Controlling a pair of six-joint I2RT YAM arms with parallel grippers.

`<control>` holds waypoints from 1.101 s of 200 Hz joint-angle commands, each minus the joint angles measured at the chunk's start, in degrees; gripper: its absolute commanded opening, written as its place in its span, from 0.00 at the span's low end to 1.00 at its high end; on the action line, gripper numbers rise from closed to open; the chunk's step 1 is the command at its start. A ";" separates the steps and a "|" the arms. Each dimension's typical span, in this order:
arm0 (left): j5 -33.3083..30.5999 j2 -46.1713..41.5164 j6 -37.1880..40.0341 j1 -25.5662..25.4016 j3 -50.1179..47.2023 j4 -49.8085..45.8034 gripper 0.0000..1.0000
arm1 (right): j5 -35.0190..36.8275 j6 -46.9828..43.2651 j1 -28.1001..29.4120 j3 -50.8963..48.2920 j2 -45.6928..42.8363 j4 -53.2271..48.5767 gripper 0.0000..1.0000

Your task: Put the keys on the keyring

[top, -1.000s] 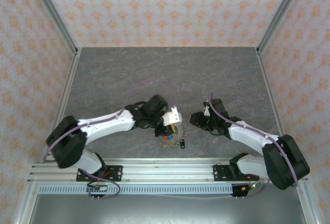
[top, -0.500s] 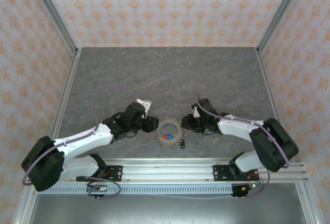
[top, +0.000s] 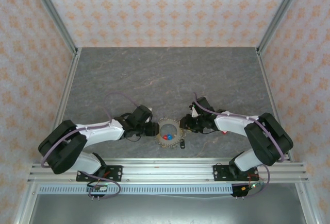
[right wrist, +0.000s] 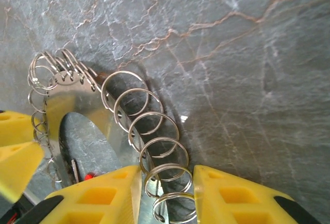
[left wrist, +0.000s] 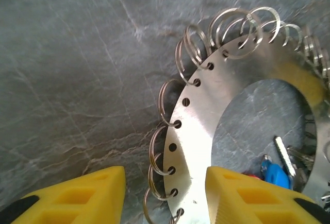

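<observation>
The keyring [top: 161,124] lies flat near the table's front edge, a broad metal ring [left wrist: 232,90] with small split rings round its rim. Red and blue keys [top: 166,137] lie inside its hole, and the blue key [left wrist: 277,175] appears in the left wrist view. My left gripper [top: 154,129] is open, its yellow fingers [left wrist: 77,198] straddling the keyring's left rim with a gap on each side. My right gripper [top: 182,125] is at the right rim. Its fingers [right wrist: 242,198] straddle the split rings [right wrist: 175,177] of the keyring [right wrist: 56,110].
A black-headed key [top: 182,143] lies just outside the ring at its front right. The grey stone tabletop [top: 165,74] stretches behind, bounded by metal frame posts and patterned walls. The arms' mounting rail [top: 165,170] runs along the near edge.
My left arm swung back off the ring, then lowered its gripper to the left rim. My right gripper moved left onto the right rim's split rings.
</observation>
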 commanded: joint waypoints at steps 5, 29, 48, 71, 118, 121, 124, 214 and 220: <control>4.14 2.83 -1.60 0.47 1.75 3.77 0.39 | -5.23 -0.59 0.39 0.11 0.84 3.21 0.32; 4.66 4.70 -1.17 0.48 2.80 4.06 0.32 | -5.35 -1.06 0.39 -0.14 1.00 3.81 0.32; 4.63 6.09 -0.80 0.57 3.32 3.71 0.29 | -4.44 -1.86 0.34 -0.01 1.24 3.42 0.32; 4.48 7.31 -1.05 0.55 3.59 3.25 0.26 | -1.90 -3.04 0.33 0.52 0.93 0.63 0.34; 2.36 7.58 -1.91 0.70 3.16 2.98 0.25 | 1.74 -5.01 0.34 0.60 -3.69 -5.34 0.33; 2.36 7.63 -2.00 0.71 3.25 3.04 0.25 | 1.96 -5.18 0.42 0.68 -3.55 -5.94 0.33; 2.42 7.62 -2.03 0.72 3.26 3.08 0.24 | 2.19 -5.30 0.36 0.84 -3.35 -6.51 0.33; 3.72 8.28 -3.14 0.72 2.21 5.01 0.21 | -6.50 -1.09 0.35 -1.70 2.28 7.74 0.20; 3.84 8.36 -3.32 0.70 2.20 5.14 0.21 | -6.56 -0.74 0.37 -2.12 2.19 9.00 0.20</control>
